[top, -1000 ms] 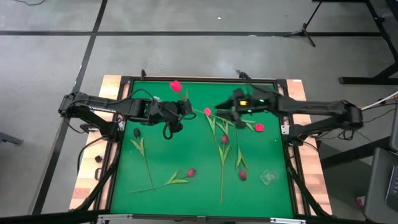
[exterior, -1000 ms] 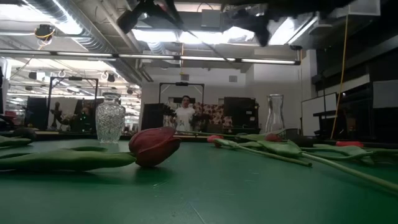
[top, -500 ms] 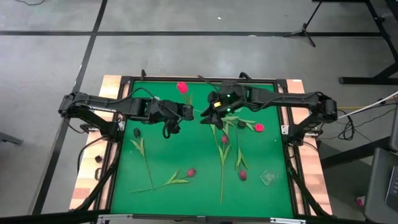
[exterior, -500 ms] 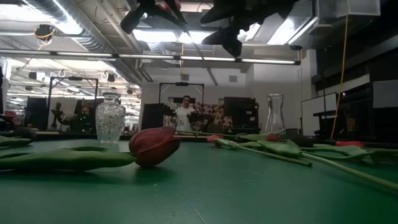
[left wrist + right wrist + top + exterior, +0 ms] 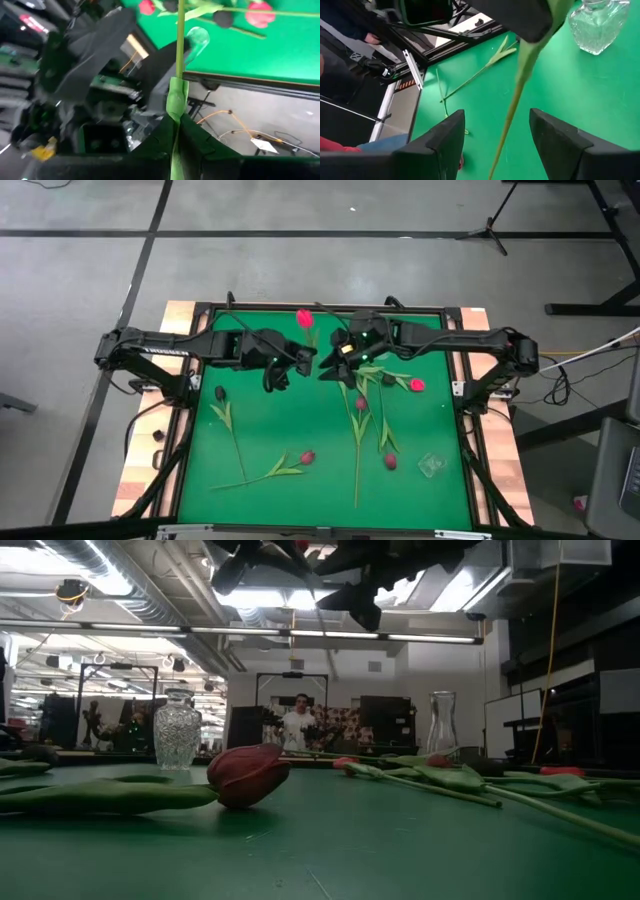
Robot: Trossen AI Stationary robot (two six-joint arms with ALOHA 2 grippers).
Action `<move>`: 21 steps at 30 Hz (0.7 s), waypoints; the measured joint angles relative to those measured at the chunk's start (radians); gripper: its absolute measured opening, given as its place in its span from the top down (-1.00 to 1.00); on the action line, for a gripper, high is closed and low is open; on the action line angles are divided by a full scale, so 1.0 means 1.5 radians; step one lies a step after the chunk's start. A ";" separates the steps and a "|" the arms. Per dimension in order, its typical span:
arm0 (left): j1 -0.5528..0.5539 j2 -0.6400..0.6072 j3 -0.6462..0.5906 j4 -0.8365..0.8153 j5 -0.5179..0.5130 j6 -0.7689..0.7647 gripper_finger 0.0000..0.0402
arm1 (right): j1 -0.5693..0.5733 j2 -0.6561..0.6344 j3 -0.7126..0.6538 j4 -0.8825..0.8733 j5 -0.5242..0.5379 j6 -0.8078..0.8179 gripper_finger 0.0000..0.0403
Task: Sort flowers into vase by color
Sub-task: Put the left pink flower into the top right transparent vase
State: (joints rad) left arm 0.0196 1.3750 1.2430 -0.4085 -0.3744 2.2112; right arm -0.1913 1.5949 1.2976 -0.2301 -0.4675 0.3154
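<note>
Left gripper [image 5: 303,359] is clamping a pink tulip's stem [image 5: 178,60] above mid-table, bud [image 5: 304,318] pointing toward 12 o'clock. Right gripper [image 5: 325,368] is waiting open around it. Light, floppy stem: grasping low suits best.

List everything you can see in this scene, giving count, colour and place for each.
Held tulip: one, pink-red head, raised above the table between the arms.
Loose tulips: at least five, one pink, others dark, lying on the table.
Vases: two, clear glass, upright on the table.
Table: one, green.
People: at least two, one in the room behind, the rest beside the table.
Left pincer: shut on the held tulip's stem.
Right pincer: open, fingers either side of that stem.
</note>
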 joint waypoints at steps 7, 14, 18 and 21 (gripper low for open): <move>-0.001 0.000 0.000 -0.001 0.000 0.001 0.94 | 0.000 0.008 0.000 0.000 0.002 0.008 -0.09; -0.002 0.000 0.000 -0.001 0.047 0.001 0.94 | -0.009 0.016 0.000 -0.005 0.002 0.000 -0.09; -0.001 0.000 0.000 0.001 0.047 0.022 0.94 | -0.008 0.025 0.000 -0.002 -0.004 -0.004 -0.09; -0.001 0.000 0.000 0.002 0.047 0.049 0.94 | -0.008 0.038 0.000 0.002 -0.015 -0.005 -0.09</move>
State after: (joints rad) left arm 0.0177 1.3754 1.2430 -0.4053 -0.3042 2.2848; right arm -0.2035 1.6518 1.2976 -0.2272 -0.4904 0.3086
